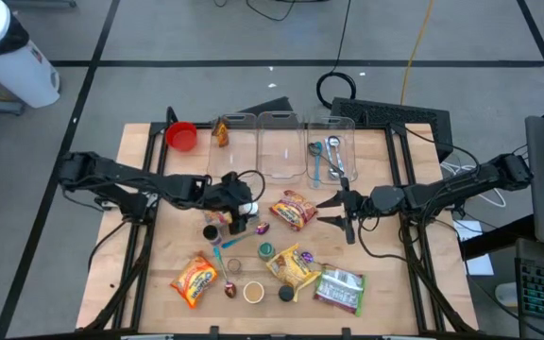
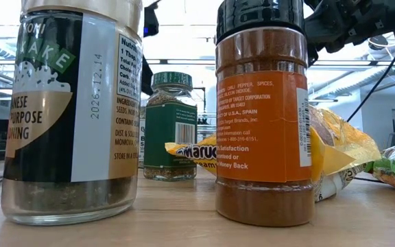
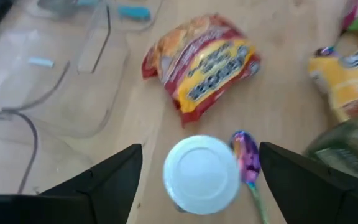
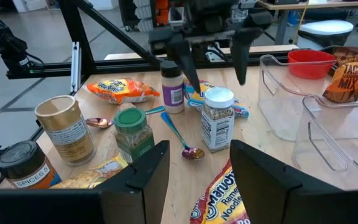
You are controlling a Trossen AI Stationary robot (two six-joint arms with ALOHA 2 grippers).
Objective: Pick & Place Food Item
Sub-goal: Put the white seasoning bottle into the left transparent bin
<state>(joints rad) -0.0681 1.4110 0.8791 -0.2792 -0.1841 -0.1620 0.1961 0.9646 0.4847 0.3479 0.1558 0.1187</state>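
My left pincer hangs spread wide over the white-capped jar, straddling it for a grab. The noodle packet lies at twelve o'clock on the tabletop (near the bins). My right pincer waits half-spread, empty.

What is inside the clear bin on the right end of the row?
The right clear bin holds spoons: a blue-handled spoon and metal spoons beside it. Where they overlap, the exact count stays unclear; nothing else shows inside.
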